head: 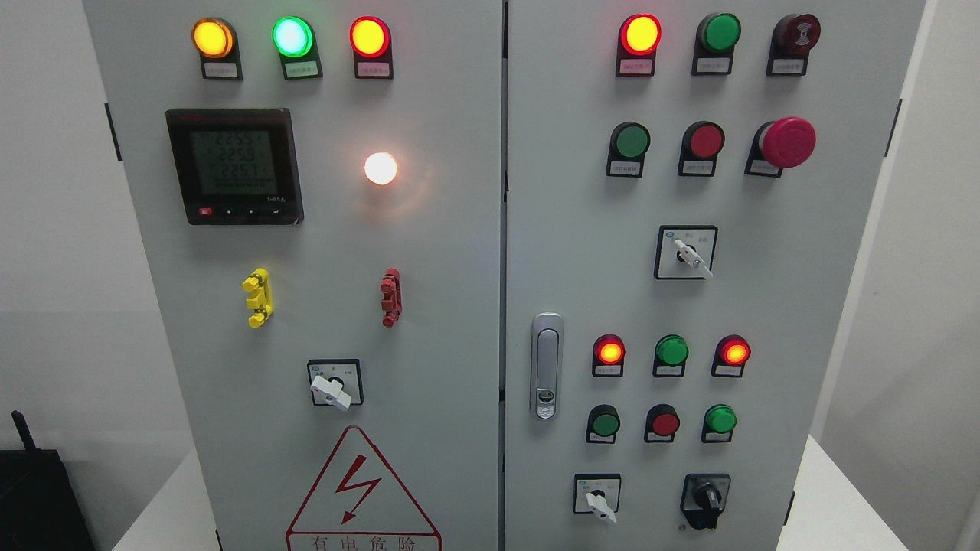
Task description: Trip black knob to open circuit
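The black knob (708, 498) sits at the lower right of the grey cabinet's right door (582, 252), on a black square plate. Its handle stands roughly upright. Left of it is a white selector switch (599, 502) pointing down to the right. Neither of my hands nor any arm shows in the head view.
The right door also carries a silver door latch (547, 366), a red mushroom stop button (787, 142), lit red lamps and green buttons. The left door (429, 252) has a digital meter (234, 166), yellow and red terminals, a white selector and a hazard triangle. A black device (34, 490) stands at the lower left.
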Motion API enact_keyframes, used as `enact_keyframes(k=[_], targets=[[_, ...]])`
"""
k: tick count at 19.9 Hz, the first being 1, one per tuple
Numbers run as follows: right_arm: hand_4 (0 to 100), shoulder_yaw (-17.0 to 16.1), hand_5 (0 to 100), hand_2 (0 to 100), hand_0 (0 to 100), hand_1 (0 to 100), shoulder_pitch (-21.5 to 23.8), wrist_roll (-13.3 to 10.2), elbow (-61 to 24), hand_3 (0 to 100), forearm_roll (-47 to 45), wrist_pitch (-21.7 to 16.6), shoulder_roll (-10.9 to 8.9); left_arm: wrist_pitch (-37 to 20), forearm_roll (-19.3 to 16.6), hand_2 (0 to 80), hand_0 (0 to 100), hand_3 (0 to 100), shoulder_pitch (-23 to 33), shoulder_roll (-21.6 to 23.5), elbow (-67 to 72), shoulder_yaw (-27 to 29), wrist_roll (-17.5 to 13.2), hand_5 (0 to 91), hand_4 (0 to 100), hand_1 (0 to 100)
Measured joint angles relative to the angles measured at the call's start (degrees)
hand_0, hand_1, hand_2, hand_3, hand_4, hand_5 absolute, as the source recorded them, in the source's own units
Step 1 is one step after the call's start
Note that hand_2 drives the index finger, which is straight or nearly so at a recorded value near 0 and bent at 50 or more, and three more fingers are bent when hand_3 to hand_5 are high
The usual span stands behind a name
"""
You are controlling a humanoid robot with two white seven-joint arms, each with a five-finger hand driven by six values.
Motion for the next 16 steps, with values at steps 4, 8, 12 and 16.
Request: enact_keyframes(k=[4,8,12,16], targets=[[100,-0.12,94,0,89,92,-1.13,0.09,-0.21,100,-0.01,1.56,-1.04,0.0,0.0,0.0,12,0,0.0,0.0,0.0,0.0,0.0,0.0,0,39],[100,-0.72,95,0,86,90,-1.4,0.16,-1.06,100,0.0,1.68,-1.24,0.0,0.0,0.0,12,0,0.0,0.0,0.0,0.0,0.0,0.0,0,39],[100,-0.93,95,0,86,90,-2.12,0.16,-1.81,100,-0.01,2.23,-1.24,0.0,0.0,0.0,12,0,0.0,0.0,0.0,0.0,0.0,0.0,0,39],[100,-1.02,95,0,86,90,-2.99,0.16,-1.99,100,-0.01,2.83,-1.25,0.0,0.0,0.0,12,0,0.0,0.0,0.0,0.0,0.0,0.0,0,39]])
